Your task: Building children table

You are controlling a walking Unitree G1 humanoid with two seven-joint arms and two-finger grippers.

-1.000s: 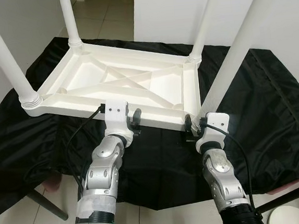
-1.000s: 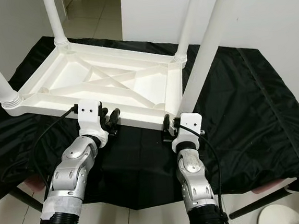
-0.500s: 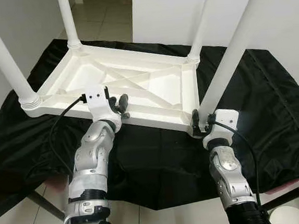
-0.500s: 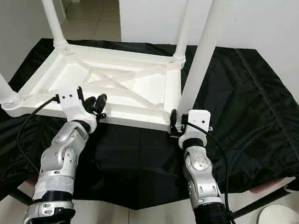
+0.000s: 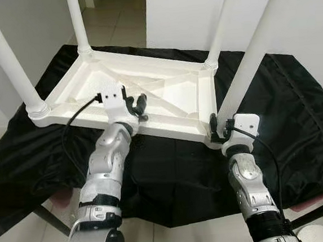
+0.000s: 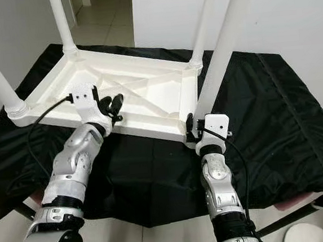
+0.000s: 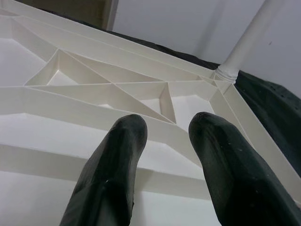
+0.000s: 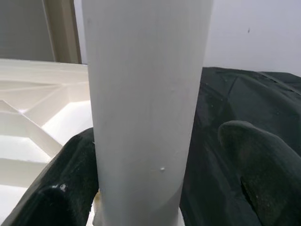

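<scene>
Children table [image 5: 148,94] upside down on black cloth [image 5: 297,120], four legs up. Right gripper [image 8: 155,155] jaws straddle the near-right leg [image 5: 257,50] at its base — contact unclear; left gripper [image 7: 164,141] jaws apart over near rim. Keep leg vertical, brace the frame — seat fully.

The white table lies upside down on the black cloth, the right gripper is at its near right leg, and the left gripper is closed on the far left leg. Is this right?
Not quite. The left gripper is open and grips nothing; it hovers over the ribbed underside of the table by the near rim, as the left wrist view shows. The table does lie upside down on the black cloth, and the right gripper is at the near right leg.
</scene>
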